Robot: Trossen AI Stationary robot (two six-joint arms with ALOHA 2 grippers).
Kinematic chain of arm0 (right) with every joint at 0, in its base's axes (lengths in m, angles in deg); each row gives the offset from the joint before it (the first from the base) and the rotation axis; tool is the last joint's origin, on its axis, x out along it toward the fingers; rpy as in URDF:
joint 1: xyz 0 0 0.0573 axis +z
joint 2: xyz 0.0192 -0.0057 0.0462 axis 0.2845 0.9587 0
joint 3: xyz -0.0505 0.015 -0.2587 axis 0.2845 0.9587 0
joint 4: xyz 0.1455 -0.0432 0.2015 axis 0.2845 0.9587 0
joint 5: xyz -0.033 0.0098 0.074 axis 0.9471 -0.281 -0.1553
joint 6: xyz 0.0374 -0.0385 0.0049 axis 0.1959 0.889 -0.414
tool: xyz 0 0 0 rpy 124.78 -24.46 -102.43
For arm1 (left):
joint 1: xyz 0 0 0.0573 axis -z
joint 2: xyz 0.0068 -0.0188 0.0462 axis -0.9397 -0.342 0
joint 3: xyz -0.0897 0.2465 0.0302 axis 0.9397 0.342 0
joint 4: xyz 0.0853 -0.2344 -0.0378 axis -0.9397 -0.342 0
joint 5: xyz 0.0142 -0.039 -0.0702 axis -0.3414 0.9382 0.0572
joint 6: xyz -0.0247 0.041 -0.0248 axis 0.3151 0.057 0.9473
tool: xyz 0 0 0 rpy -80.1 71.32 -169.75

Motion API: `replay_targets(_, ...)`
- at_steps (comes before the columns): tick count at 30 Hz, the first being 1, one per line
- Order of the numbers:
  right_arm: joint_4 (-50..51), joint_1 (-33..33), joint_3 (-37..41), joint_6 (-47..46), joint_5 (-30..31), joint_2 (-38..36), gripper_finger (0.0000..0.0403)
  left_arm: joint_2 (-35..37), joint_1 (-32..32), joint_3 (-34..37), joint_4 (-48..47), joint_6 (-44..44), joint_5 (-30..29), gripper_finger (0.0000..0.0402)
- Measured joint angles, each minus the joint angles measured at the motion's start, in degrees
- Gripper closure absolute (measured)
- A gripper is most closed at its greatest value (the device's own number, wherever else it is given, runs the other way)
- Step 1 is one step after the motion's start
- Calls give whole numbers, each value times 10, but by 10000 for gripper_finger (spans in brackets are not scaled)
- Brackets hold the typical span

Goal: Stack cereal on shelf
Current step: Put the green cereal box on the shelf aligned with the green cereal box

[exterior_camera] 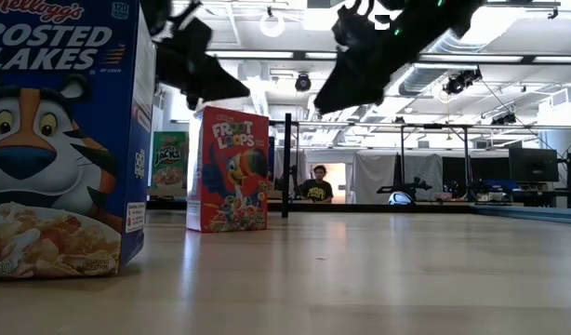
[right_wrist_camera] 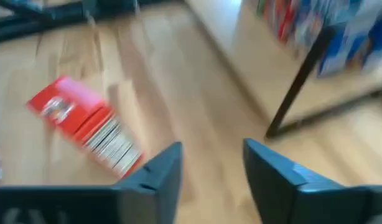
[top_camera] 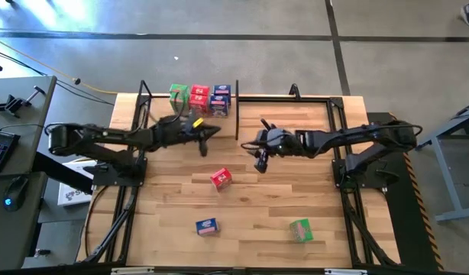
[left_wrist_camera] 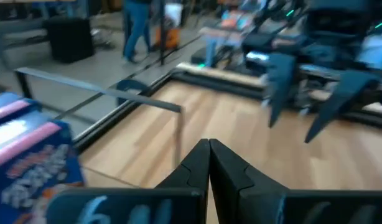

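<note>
Though blurred, right pincer (right_wrist_camera: pixel 211 163) parted above red box (right_wrist_camera: pixel 85 127); left pincer (left_wrist_camera: pixel 209 163) clenched, empty.

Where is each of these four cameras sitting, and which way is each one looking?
High view: overhead, straight down on the table; both arms show, left gripper shut, right gripper.
Low view: at tabletop height, level across the table to the room; both arms hang in from above.
Left wrist view: past its shut fingers toward the right arm.
Right wrist view: past its parted fingers down at the red box.
Shared: the red box also shows in the high view.
</note>
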Motion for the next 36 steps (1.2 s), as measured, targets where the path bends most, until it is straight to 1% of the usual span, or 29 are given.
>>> replay_targets(3, 167, 36, -47, -96, 11, -7, 202, 35, 20, 47, 52, 8, 0, 401)
replay_targets(5, 281, 60, -86, -175, 1, 0, 176, 56, 30, 76, 74, 6, 0, 401)
replay_targets(8, 430, 95, -141, -299, -48, 14, 147, 73, 38, 108, 90, 6, 0, 401)
replay_targets(10, 507, 120, -178, -369, -88, 23, 135, 78, 39, 120, 100, 6, -2, 401)
replay_targets(11, 539, 133, -195, -403, -109, 27, 130, 79, 39, 125, 102, 6, -3, 401)
replay_targets(14, 608, 167, -235, -514, -144, 29, 120, 78, 35, 132, 103, 5, -3, 401)
replay_targets(18, 667, 216, -263, -674, -177, 28, 111, 77, 31, 132, 106, 0, -2, 401)
replay_targets(22, 668, 269, -264, -817, -200, 29, 102, 77, 31, 132, 104, -5, -1, 401)
replay_targets(25, 652, 310, -264, -916, -200, 29, 98, 77, 31, 132, 95, -5, -1, 401)
replay_targets(27, 648, 342, -264, -975, -185, 29, 96, 77, 31, 132, 92, -5, -1, 401)
replay_targets(31, 636, 400, -263, -1051, -171, 50, 95, 77, 31, 132, 92, -5, 0, 401)
replay_targets(34, 589, 429, -263, -1092, -166, 74, 95, 77, 31, 132, 90, -5, 4, 401)
replay_targets(36, 559, 443, -263, -1116, -146, 92, 95, 77, 31, 132, 90, -5, 5, 401)
